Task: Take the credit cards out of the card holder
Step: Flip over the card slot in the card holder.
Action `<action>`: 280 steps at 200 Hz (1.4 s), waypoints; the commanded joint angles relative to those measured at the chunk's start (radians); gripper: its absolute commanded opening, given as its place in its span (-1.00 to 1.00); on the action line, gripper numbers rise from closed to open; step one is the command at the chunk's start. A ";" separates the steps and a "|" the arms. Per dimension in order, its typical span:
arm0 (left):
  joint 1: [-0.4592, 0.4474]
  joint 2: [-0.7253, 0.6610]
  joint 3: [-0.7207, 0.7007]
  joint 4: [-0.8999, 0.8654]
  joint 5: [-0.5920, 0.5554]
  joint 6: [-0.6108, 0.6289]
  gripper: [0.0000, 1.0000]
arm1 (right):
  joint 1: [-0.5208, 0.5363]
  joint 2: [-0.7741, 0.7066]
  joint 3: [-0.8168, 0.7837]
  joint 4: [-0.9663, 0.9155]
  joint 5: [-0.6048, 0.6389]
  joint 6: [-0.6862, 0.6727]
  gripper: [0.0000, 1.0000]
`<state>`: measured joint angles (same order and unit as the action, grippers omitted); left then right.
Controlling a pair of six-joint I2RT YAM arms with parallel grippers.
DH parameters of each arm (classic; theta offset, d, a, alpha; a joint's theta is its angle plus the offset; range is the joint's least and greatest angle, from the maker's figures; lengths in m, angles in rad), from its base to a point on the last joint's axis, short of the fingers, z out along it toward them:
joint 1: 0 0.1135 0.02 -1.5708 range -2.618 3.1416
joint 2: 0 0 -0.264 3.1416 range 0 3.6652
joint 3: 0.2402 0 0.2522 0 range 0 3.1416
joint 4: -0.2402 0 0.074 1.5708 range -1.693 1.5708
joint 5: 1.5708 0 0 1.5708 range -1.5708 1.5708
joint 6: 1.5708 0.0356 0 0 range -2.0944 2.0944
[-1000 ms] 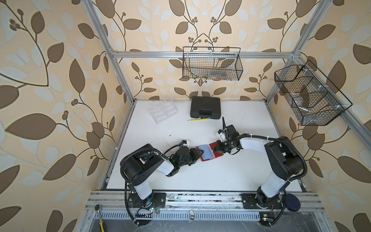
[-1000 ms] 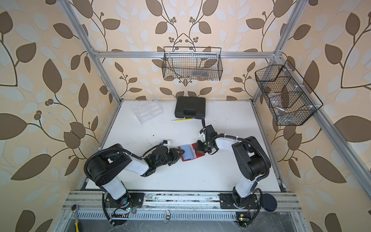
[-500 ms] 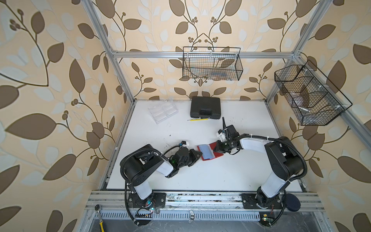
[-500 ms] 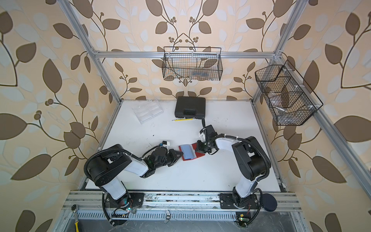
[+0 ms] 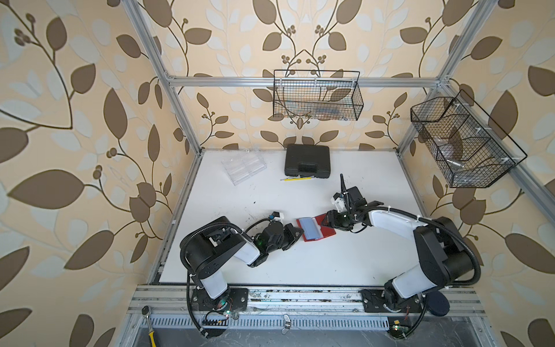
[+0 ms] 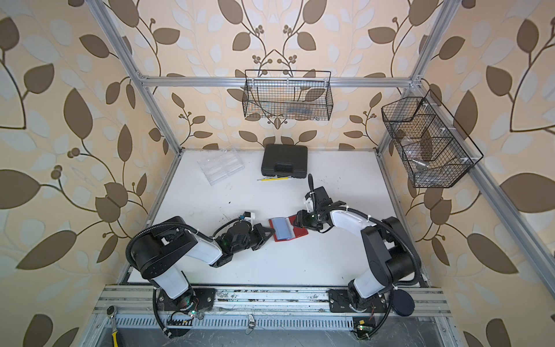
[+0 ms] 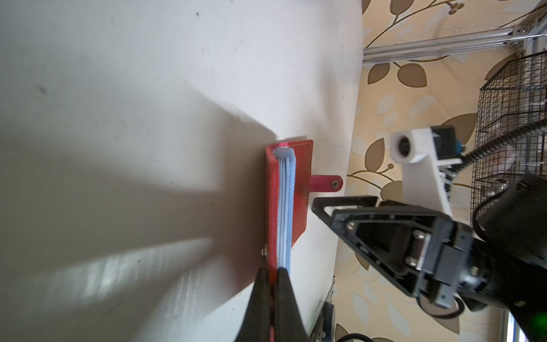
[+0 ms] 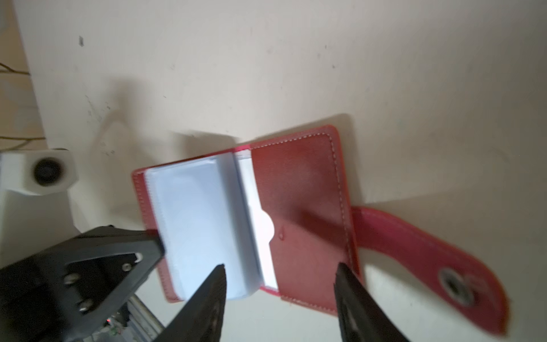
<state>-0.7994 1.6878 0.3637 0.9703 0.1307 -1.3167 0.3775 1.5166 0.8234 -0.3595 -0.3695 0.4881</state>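
Looking down in both top views, we find the card holder (image 5: 310, 229) lying open on the white table (image 5: 330, 270), near its middle and between the two arms. Its red covers are spread flat, with the stack of bluish plastic sleeves (image 8: 201, 222) resting on the half nearer the left arm; whether any credit cards sit in them we cannot tell. The left gripper (image 7: 272, 284) is pressed together on the outer edge of that cover, pinching the red leather just below the sleeves, and in a top view its tip (image 6: 271, 232) meets the wallet's side. The right gripper (image 8: 279, 266) hangs over the other half with its jaws spread: one finger lies above the sleeve stack, the other above the stitched edge of the bare cover, and nothing is caught between them. The strap tab (image 8: 429, 260) with its metal snap sticks up off the table beyond that cover. Well apart, at the back of the table, we see a black case (image 5: 307, 160) and beside it a clear tray (image 5: 244, 165).
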 commanded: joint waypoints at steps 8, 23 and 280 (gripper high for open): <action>-0.012 -0.057 0.057 -0.098 0.003 0.048 -1.00 | 0.024 -0.077 0.113 -0.170 0.085 -0.043 0.51; -0.014 -0.077 0.070 -0.149 -0.003 0.062 -1.00 | 0.057 -0.058 0.181 -0.251 0.138 -0.069 0.92; -0.026 -0.081 0.104 -0.157 0.035 0.106 -1.00 | 0.275 0.238 0.290 -0.308 0.281 -0.116 0.94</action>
<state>-0.8188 1.6287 0.4366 0.7776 0.1528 -1.2324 0.6594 1.7351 1.1057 -0.6727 -0.1154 0.3759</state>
